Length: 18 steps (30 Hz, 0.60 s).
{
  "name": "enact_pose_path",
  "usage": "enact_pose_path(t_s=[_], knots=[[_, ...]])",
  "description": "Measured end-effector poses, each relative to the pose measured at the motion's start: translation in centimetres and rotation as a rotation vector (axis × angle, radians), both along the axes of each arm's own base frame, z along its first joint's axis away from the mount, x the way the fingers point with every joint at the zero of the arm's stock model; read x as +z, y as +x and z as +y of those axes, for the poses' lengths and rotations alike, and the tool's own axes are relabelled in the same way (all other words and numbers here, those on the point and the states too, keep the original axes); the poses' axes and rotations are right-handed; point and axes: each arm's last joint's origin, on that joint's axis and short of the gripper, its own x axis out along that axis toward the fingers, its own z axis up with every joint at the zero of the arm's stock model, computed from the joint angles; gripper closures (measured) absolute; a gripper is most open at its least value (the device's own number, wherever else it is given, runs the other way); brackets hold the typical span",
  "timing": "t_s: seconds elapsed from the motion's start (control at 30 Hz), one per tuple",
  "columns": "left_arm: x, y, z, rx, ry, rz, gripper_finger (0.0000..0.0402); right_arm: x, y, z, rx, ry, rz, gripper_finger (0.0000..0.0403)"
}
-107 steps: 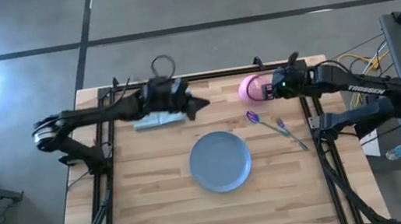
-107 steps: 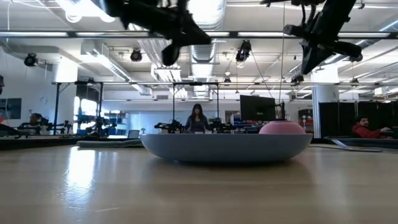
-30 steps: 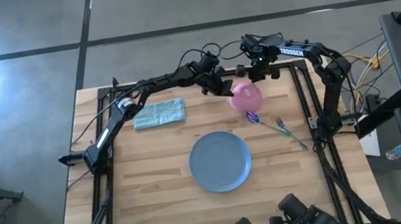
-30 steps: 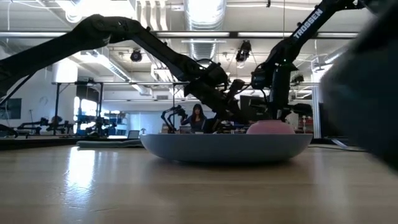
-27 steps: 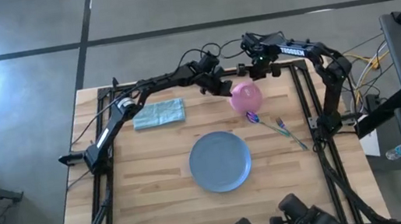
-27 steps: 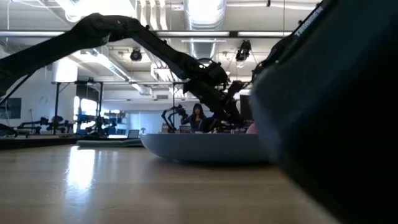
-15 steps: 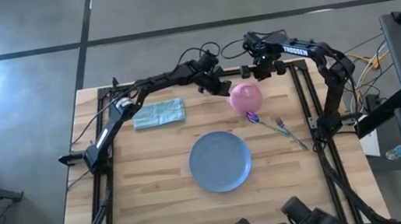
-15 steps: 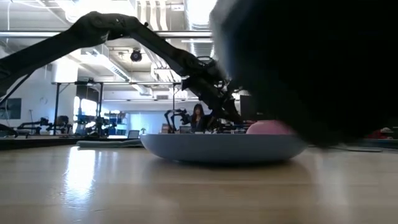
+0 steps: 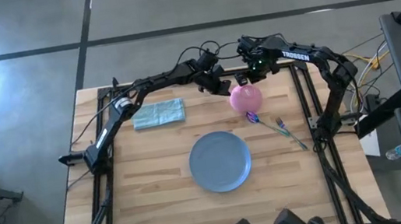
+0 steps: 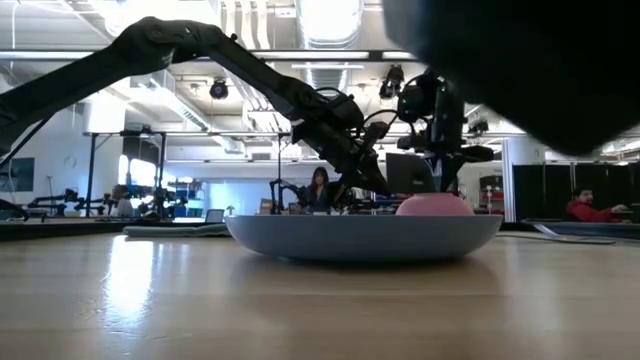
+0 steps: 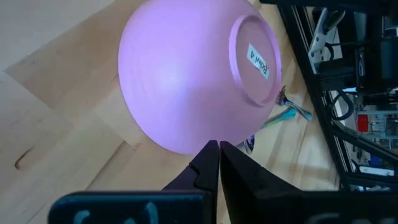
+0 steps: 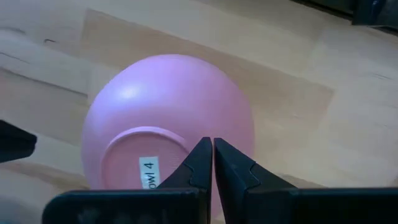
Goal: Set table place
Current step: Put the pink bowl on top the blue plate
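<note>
While most of the table (image 9: 159,212) lies bare along its left and near edges, everything in use is spread over its middle and far parts. Left to right in the high view sit one folded teal cloth (image 9: 159,114), one blue plate (image 9: 220,161) at mid-table, one pink bowl (image 9: 246,98) upside down near the far rail, then one purple-headed spoon (image 9: 255,118) and one pale green fork (image 9: 291,132) lying just right of the plate, close to the right rail.

Both arms reach in from the left and right sides. The left gripper (image 9: 222,87) hangs just left of the bowl, its fingers (image 11: 208,165) pressed together with nothing between them. The right gripper (image 9: 249,77) hovers just beyond the bowl, fingers (image 12: 202,163) likewise closed and empty.

Writing on the bowl's base sticker reads "Bowl 4" (image 11: 259,60); the right arm carries "TROSSEN" lettering (image 9: 295,54).
</note>
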Motion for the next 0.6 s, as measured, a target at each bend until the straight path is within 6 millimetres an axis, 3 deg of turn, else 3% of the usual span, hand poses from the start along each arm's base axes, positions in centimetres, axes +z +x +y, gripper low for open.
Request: enact_pose_path(t_s=[0.4, 0.6], knots=[[0.03, 0.01, 0.03, 0.008, 0.003, 0.0, 0.0402, -0.05, 0.11, 0.09, 0.101, -0.003, -0.004, 0.0392], [0.06, 0.02, 0.03, 0.009, 0.004, -0.001, 0.0402, -0.12, 0.1, 0.15, 0.107, 0.008, -0.012, 0.0357]])
